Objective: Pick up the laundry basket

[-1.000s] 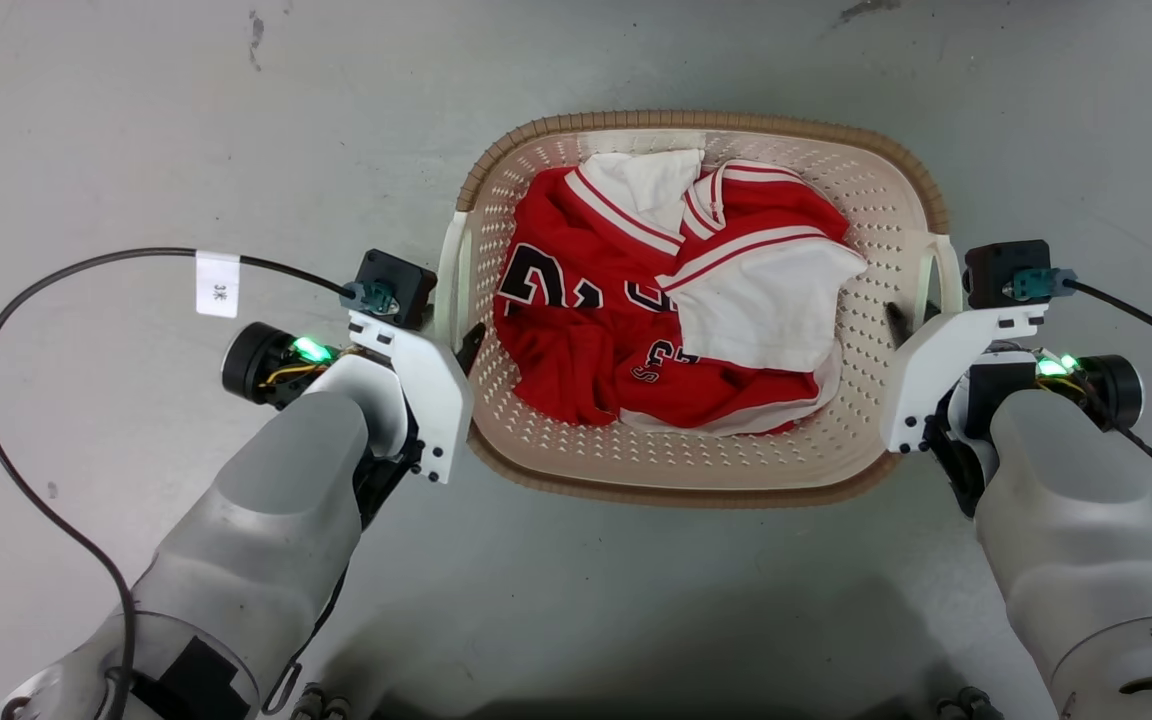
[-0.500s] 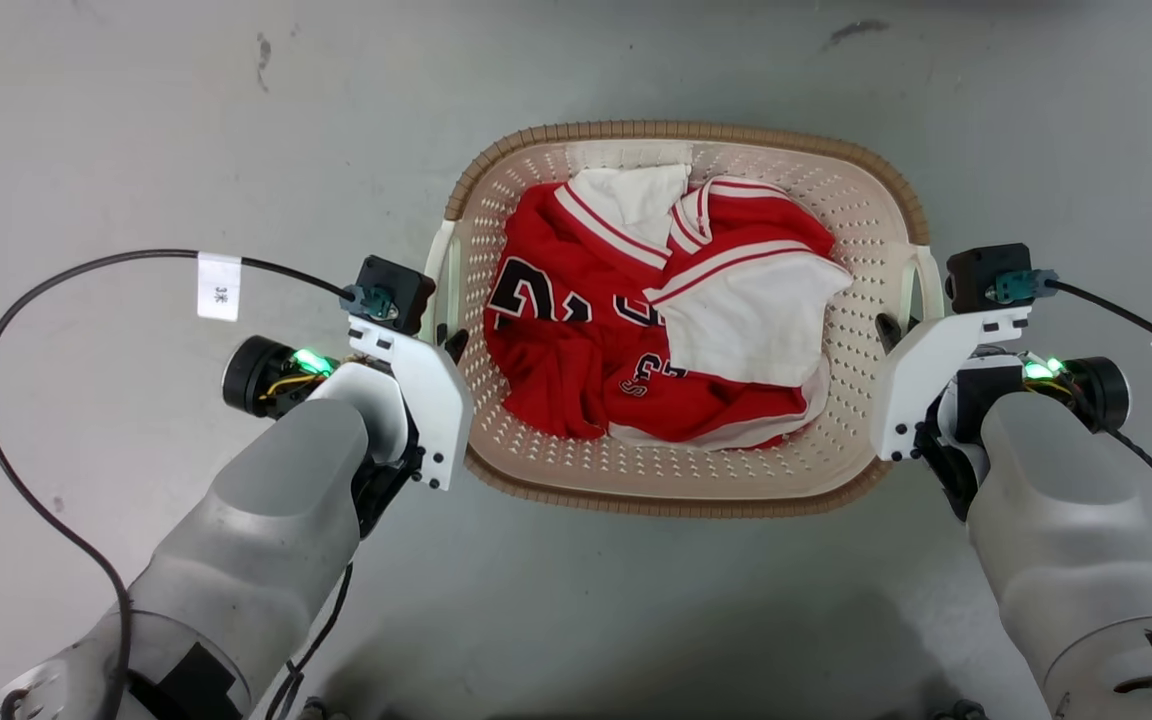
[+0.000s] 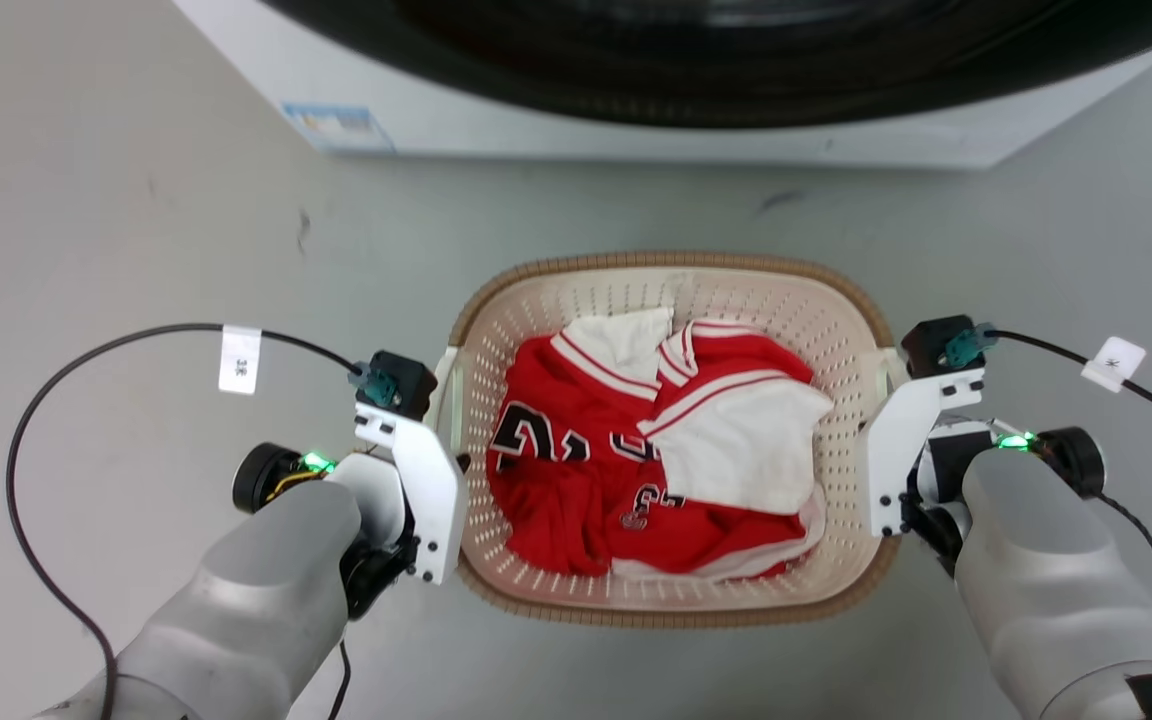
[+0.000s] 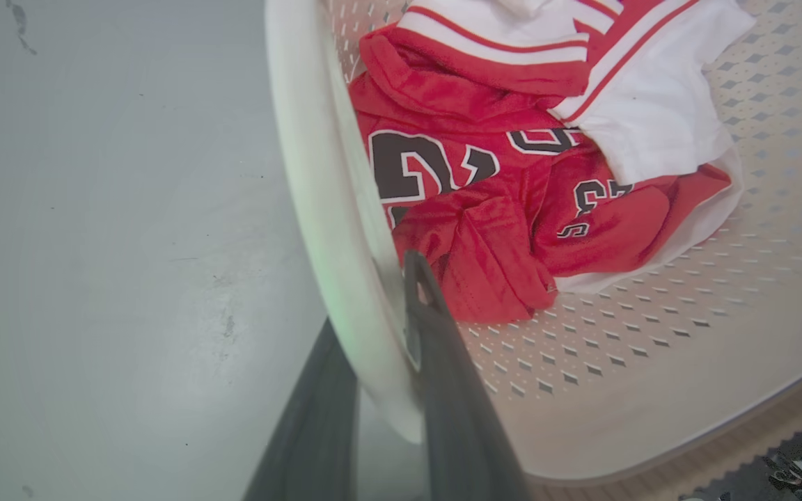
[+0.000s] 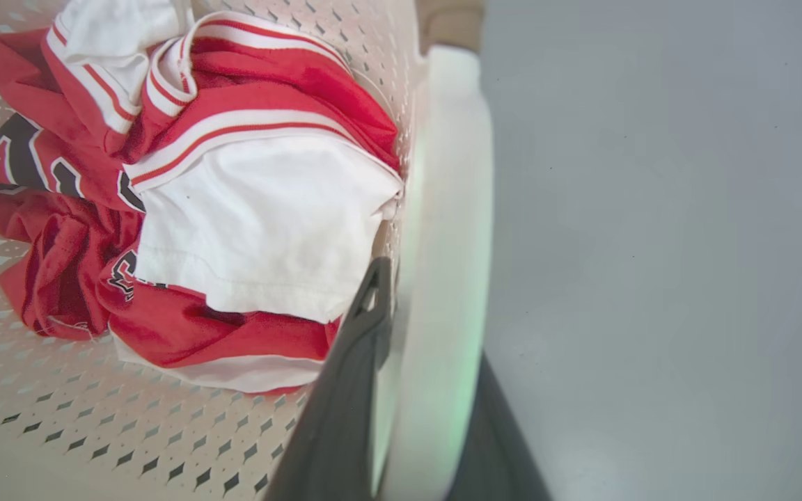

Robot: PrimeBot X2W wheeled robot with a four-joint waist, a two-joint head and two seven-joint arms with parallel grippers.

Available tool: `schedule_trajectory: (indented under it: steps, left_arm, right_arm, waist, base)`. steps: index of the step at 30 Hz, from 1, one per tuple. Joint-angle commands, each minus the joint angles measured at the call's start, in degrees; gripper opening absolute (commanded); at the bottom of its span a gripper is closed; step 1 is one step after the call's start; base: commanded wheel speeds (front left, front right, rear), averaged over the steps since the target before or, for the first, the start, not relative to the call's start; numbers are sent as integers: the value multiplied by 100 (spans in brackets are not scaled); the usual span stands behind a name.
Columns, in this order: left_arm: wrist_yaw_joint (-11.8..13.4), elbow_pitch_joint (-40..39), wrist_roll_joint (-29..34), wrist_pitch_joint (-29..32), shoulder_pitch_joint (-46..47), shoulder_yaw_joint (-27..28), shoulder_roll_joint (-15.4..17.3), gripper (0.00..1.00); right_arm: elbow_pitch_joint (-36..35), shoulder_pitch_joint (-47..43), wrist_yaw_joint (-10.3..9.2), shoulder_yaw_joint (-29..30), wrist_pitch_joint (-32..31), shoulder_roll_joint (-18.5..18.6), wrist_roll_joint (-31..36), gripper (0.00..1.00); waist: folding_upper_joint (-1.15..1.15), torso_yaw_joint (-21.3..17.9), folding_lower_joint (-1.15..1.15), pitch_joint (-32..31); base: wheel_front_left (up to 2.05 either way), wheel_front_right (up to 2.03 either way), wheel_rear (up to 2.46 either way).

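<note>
Firmly, left pincer [image 4: 376, 306] and right pincer [image 5: 429, 313] clamp handles [image 4: 331, 174] of the laundry basket [image 3: 666, 262].

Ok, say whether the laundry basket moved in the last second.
Yes, upward: both pincers, closed on the laundry basket's handles, have risen, though the camera shifted too.

We find large black, white-edged numerals on the red jersey [image 3: 576, 470] in the laundry basket [image 3: 676, 262], toward its left wall, but folds break them up and only one smaller figure looks like a 3. The left cable tag [image 3: 240, 359] and the right cable tag [image 3: 1113, 362] each bear a dark mark too small to read. The print on the blue sticker [image 3: 338, 124] on the washing machine [image 3: 636, 135] is blurred.
</note>
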State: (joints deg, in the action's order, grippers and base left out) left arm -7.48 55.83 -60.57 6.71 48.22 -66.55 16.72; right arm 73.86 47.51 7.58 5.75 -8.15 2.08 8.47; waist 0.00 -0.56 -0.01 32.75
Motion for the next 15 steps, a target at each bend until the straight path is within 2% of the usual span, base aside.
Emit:
schedule_trajectory:
  steps: [1,8,15]
  left_arm:
    - [0,-10,-43,38,-87,-63,202,0]
    - [2,-260,-470,333,-334,-327,440,0]
    - [2,-511,-748,684,-485,-485,697,0]
  right_arm:
    - [-10,-106,-16,-83,-126,144,-37,0]
    - [9,-386,-16,-620,-972,160,-412,0]
    - [9,-461,-15,-1167,-1359,166,-837,0]
  waist:
    - [0,-76,1,-607]
    - [0,-135,1,-1597]
    - [0,-149,1,-2322]
  base:
    - [0,0,0]
    - [0,0,0]
    - [0,0,0]
